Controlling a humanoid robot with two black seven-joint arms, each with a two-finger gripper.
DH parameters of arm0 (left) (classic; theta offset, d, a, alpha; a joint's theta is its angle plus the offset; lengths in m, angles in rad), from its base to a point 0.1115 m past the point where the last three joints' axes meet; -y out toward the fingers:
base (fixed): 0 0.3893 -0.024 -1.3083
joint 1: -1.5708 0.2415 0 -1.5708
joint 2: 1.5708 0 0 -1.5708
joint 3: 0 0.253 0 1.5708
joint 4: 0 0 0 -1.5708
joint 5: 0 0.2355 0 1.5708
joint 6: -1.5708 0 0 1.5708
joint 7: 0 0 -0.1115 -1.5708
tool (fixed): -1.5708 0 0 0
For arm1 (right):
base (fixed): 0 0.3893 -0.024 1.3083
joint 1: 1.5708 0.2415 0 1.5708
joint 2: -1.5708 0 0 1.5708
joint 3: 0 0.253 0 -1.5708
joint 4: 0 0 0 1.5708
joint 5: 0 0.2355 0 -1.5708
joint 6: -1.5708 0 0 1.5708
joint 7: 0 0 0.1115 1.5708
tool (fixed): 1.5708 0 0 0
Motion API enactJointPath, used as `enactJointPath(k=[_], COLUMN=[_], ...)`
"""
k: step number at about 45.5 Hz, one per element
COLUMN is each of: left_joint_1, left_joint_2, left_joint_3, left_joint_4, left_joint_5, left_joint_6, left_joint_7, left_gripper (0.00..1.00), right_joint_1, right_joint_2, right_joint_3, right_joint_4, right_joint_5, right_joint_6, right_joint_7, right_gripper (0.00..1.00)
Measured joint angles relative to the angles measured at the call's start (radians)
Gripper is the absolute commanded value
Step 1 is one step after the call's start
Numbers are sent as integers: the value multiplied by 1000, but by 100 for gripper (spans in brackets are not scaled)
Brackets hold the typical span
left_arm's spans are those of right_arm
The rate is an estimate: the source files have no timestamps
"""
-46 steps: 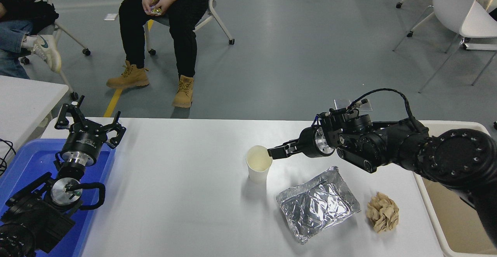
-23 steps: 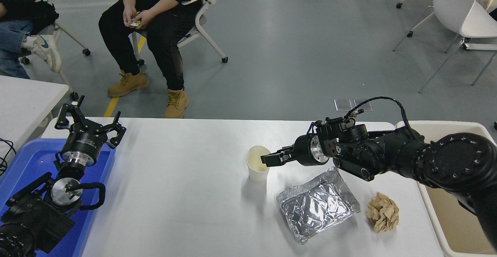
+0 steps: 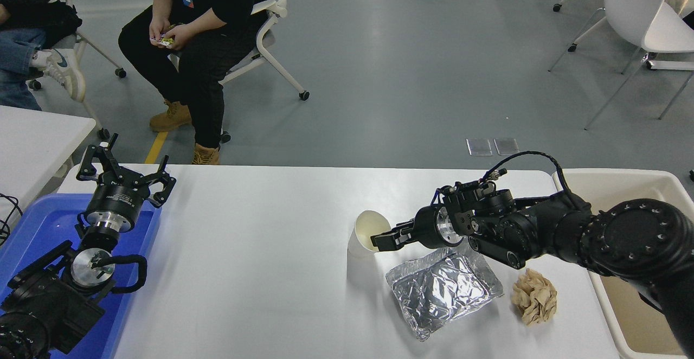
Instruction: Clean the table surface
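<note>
The table surface point(image 3: 244, 272) is a wide white top. On it a white paper cup point(image 3: 361, 235) leans to the right, its base still on the table. My right gripper point(image 3: 379, 238) comes in from the right and is shut on the cup's rim, one finger inside the mouth. A crumpled foil tray point(image 3: 442, 288) lies just right of the cup, under the right wrist. A ball of crumpled brown paper point(image 3: 534, 296) lies right of the foil. My left gripper point(image 3: 124, 177) is parked open at the lower left.
A blue tray point(image 3: 32, 229) sits under the left arm. A beige bin point(image 3: 623, 180) stands off the table's right end. A smaller white table point(image 3: 32, 136) is at the far left. A seated person point(image 3: 206, 33) is beyond the far edge.
My right gripper moved lower and closed on the cup's rim. The cup went from upright to leaning right. The seated person rolled to the left.
</note>
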Motion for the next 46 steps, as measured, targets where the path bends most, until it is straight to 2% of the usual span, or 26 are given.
enactJointPath(k=[30, 38, 46], left_joint_1=[0, 0, 0], left_joint_2=[0, 0, 0], left_joint_3=[0, 1, 1], left_joint_4=[0, 0, 0], left_joint_5=[0, 0, 0], left_joint_6=[0, -1, -1], left_joint_7=[0, 0, 0], left_gripper=[100, 100, 100], right_joint_1=[42, 71, 85], right_joint_2=[0, 0, -73], right_joint_3=[81, 119, 138], right_joint_4=[-13, -23, -52], right_joint_5=[15, 124, 295], right_joint_6=[5, 5, 10], right_joint_7=[17, 20, 20], right_gripper=[0, 0, 0])
